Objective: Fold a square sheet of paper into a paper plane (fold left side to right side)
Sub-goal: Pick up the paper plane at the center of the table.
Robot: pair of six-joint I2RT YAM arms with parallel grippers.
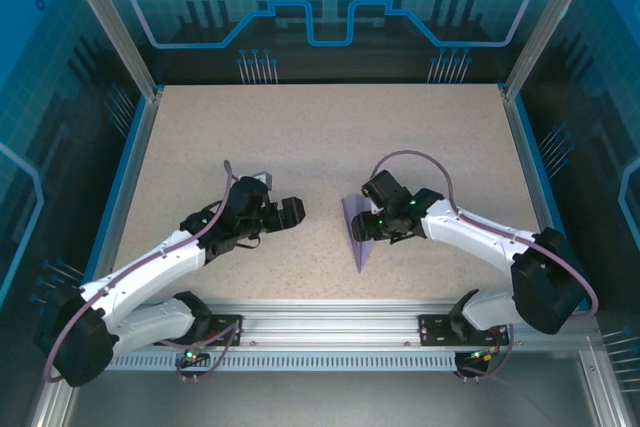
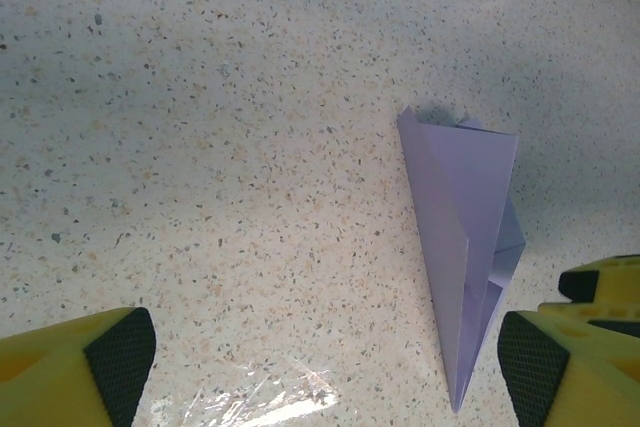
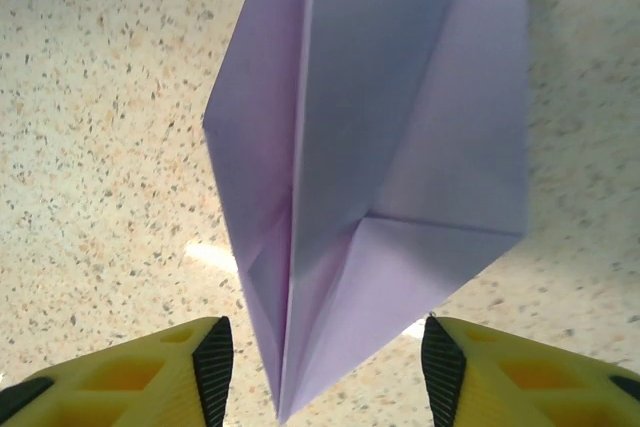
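The square sheet of paper is folded into a slim lavender paper plane [image 1: 358,232] lying on the speckled table [image 1: 300,137], its point towards the near edge. My right gripper [image 1: 366,219] hovers at its right side. In the right wrist view the plane [image 3: 370,147] reaches down between the black pads [image 3: 215,367], with a gap on both sides; that gripper [image 3: 325,367] is open. My left gripper [image 1: 293,210] stands open to the left of the plane. In the left wrist view the plane [image 2: 462,237] lies close to the right-hand pad [image 2: 525,362], and the left gripper [image 2: 325,362] holds nothing.
A blue-edged frame [image 1: 128,162] and dark, blue-patterned walls surround the table. An aluminium rail [image 1: 330,332] carrying both arm bases runs along the near edge. A bright glare patch [image 2: 260,407] lies on the table between the left fingers.
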